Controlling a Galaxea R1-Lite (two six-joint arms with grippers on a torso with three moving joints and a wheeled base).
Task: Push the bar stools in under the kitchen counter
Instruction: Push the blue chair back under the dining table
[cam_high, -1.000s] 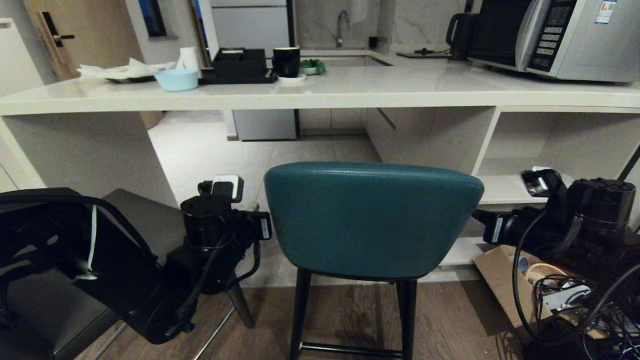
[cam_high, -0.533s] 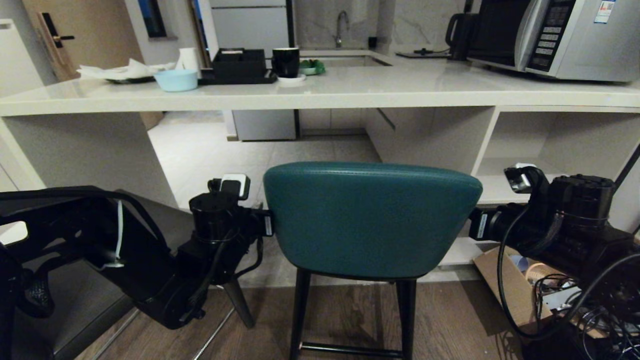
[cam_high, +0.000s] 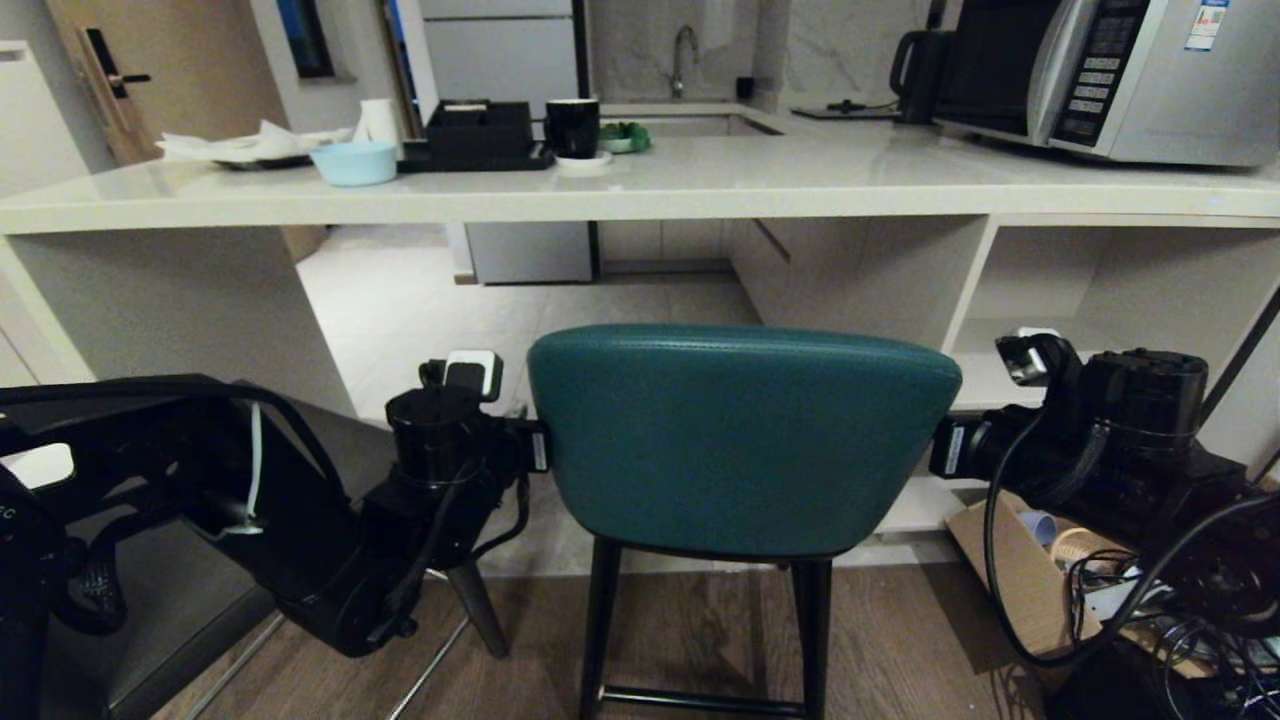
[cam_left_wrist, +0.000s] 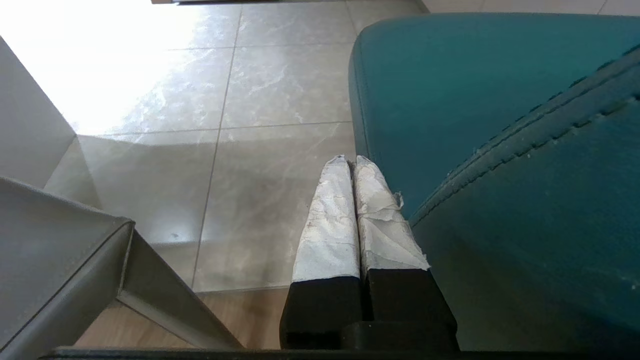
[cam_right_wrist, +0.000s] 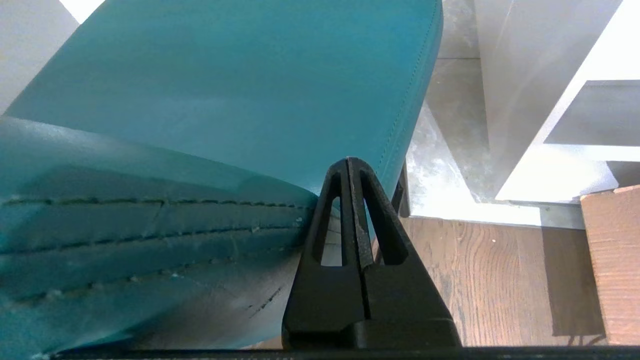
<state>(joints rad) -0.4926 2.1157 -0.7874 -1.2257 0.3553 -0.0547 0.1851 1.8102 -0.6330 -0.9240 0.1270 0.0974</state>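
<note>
The teal bar stool (cam_high: 740, 440) stands centred before the kitchen counter (cam_high: 700, 190), its curved back toward me and its seat (cam_left_wrist: 450, 90) outside the counter's edge. My left gripper (cam_left_wrist: 350, 159) is shut, its taped fingers lying along the left edge of the stool's back (cam_left_wrist: 525, 210). My right gripper (cam_right_wrist: 348, 161) is shut too, its black fingers pressed against the right edge of the back (cam_right_wrist: 150, 225). In the head view both wrists (cam_high: 450, 440) (cam_high: 1000, 445) flank the back, fingertips hidden behind it. The dark grey bar stool (cam_high: 300, 430) sits at the left, partly behind my left arm.
On the counter are a microwave (cam_high: 1110, 70), a kettle (cam_high: 915, 60), a black mug (cam_high: 572, 125), a black tray (cam_high: 480, 130) and a light blue bowl (cam_high: 352, 160). Open shelves (cam_high: 1050, 370) fill the counter's right part. A cardboard box (cam_high: 1000, 550) with cables lies on the floor.
Both arms have closed in on the teal stool's back, the left wrist rising to its left edge and the right wrist sliding leftward to its right edge. The stool has not visibly shifted.
</note>
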